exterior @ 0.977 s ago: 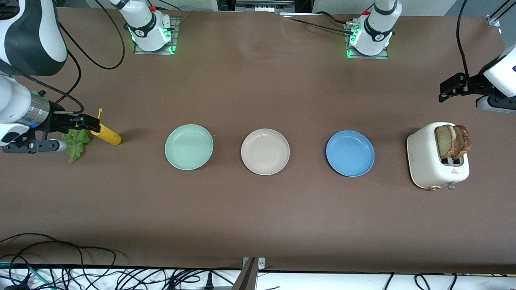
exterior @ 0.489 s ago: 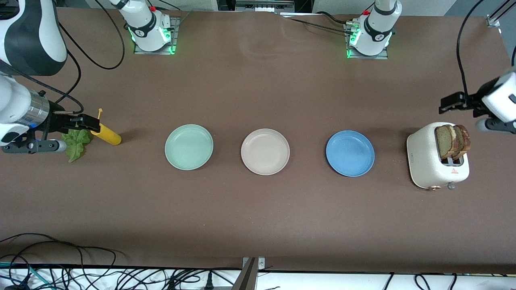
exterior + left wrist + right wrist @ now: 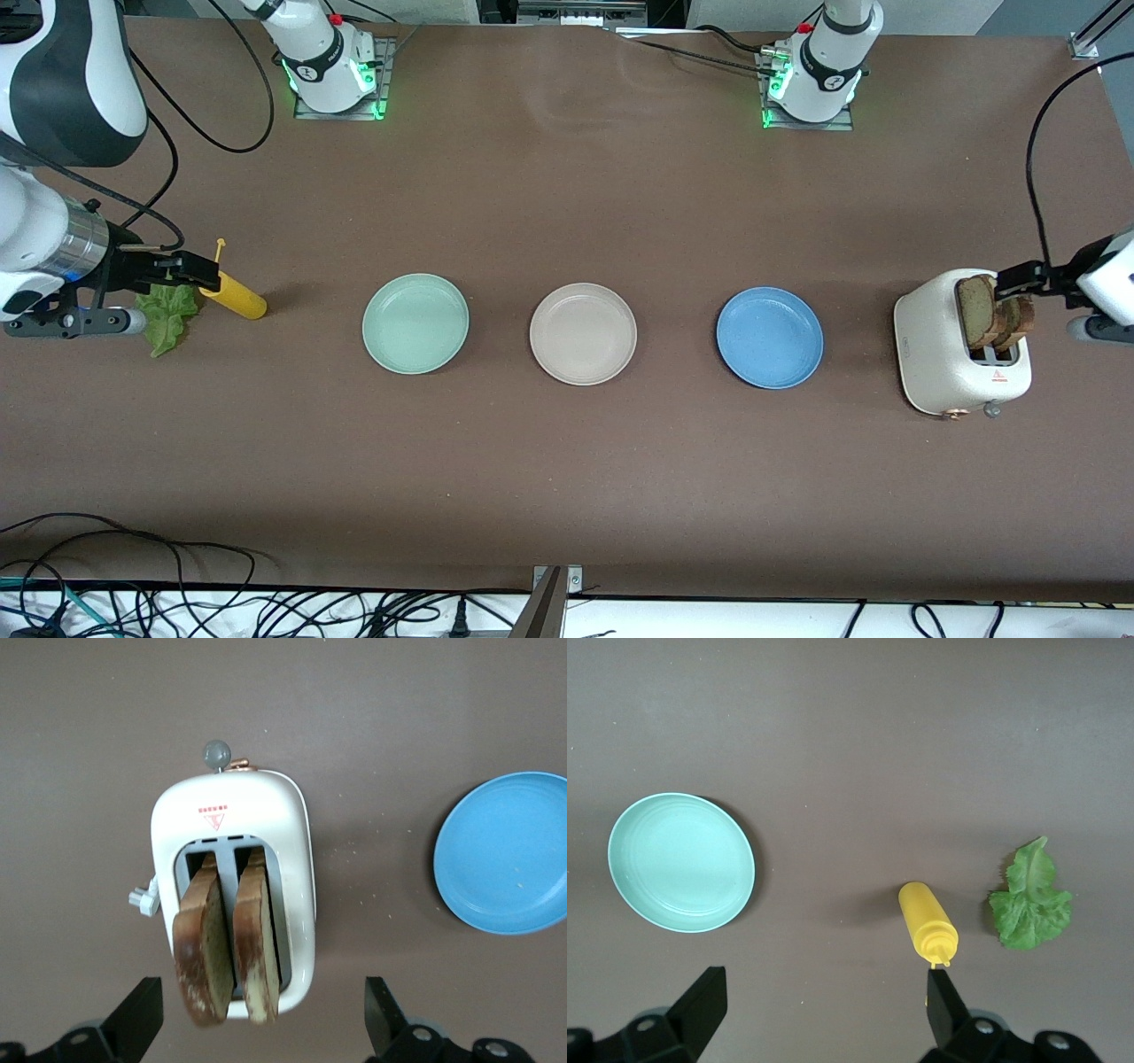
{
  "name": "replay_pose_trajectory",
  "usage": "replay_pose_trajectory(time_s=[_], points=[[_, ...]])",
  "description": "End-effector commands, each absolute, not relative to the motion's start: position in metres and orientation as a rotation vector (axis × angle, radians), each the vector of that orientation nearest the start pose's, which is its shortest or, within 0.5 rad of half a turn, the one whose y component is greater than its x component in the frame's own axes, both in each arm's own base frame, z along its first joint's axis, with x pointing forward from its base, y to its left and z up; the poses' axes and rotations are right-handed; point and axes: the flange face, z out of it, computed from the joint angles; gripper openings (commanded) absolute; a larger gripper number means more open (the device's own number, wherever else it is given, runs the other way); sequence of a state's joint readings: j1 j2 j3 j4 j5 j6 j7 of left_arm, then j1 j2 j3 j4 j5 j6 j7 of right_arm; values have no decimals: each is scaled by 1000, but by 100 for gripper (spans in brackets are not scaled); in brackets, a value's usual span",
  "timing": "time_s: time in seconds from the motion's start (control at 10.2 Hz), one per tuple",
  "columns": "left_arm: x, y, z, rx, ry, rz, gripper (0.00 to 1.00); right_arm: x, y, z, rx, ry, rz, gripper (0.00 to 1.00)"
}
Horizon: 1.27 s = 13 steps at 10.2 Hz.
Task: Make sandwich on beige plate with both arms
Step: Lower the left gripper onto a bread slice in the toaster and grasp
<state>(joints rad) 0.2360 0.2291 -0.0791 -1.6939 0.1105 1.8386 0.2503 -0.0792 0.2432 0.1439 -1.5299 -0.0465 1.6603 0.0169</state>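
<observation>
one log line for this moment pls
left gripper: open over bread slices in toaster | right gripper: open over lettuce, mustard bottle | beige plate: bare

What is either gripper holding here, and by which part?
Nothing. The left gripper is open over the toaster; the right gripper is open above the lettuce.

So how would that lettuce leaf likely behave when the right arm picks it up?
The lettuce leaf is thin and ruffled, so it probably flops and droops from whichever edge is pinched. It looks light for its size, so it may shift or cling to a finger. Lying flat on the table, it offers little height to pinch. The open right gripper hangs above it.
</observation>
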Motion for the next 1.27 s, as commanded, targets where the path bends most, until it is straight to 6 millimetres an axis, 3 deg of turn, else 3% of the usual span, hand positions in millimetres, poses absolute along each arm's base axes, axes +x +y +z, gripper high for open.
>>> replay_pose_trajectory(time_s=[0.0,0.49,0.78,0.88,1.08,1.17], points=[[597,115,426,-3037,224,126,100,621,25,513,-3144,-104,172,100],[574,117,385,-3100,123,196,100,621,25,513,-3144,-104,172,100],[571,115,377,-3117,95,206,95,622,24,513,-3144,-102,172,100],[571,118,375,-3119,88,214,85,621,24,512,-3144,-102,174,100],[571,129,371,-3111,85,224,2,622,24,512,-3144,-102,172,100],[572,133,374,-3105,86,219,0,622,23,513,-3144,-100,172,100]])
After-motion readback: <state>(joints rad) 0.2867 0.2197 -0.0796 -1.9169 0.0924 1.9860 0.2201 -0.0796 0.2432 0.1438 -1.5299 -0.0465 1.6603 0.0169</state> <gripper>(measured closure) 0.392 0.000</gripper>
